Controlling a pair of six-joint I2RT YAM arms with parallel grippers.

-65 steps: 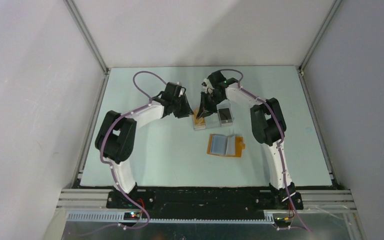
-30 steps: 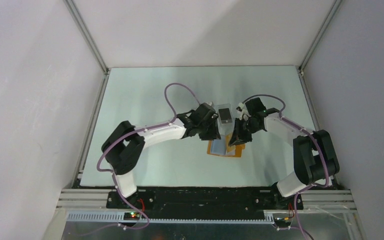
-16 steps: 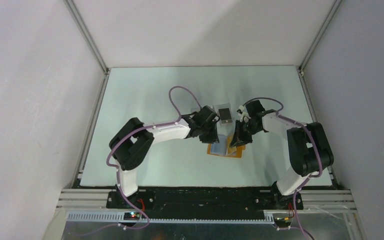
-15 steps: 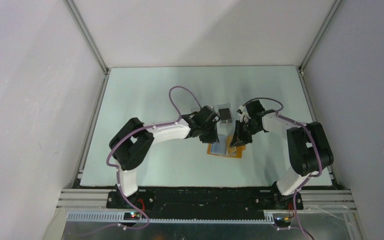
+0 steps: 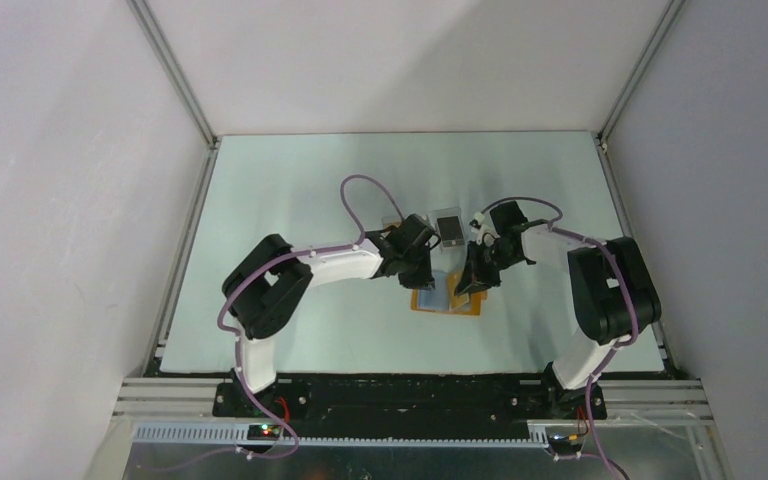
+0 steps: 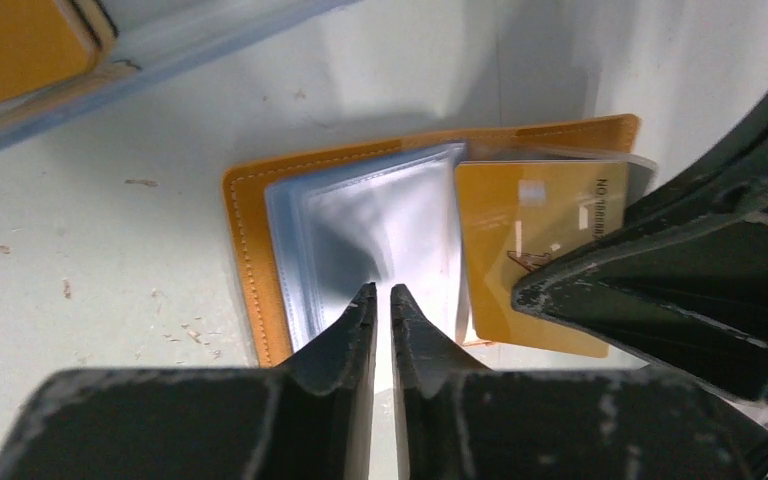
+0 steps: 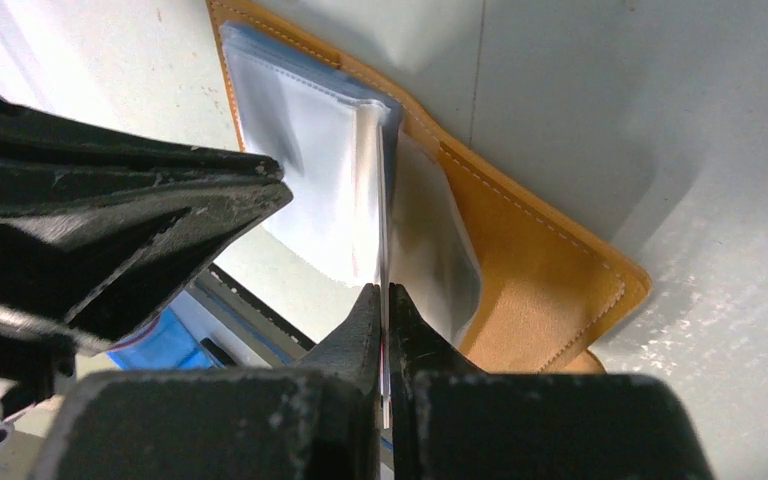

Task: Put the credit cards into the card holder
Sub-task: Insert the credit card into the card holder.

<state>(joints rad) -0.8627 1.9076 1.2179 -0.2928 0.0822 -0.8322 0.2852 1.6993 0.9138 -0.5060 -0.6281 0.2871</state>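
Orange card [image 6: 530, 250], insertion step: clenched in right tool [image 7: 382, 295] over card holder [image 6: 245, 250]. Left tool [image 6: 382, 295] near-closed at clear sleeve [image 6: 360, 220], grip unconfirmed. Next: slide card in.

card holder [image 5: 447, 299] on table [image 5: 310, 200] | credit card [image 6: 535, 250] over holder — between right fingers [image 7: 360, 335] | clear case [image 5: 450, 228] behind holder

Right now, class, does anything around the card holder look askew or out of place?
The card holder lies open with its clear sleeves bowed up instead of flat. A yellow card beside them sits slightly skewed, one edge past the leather. Nothing looks torn.
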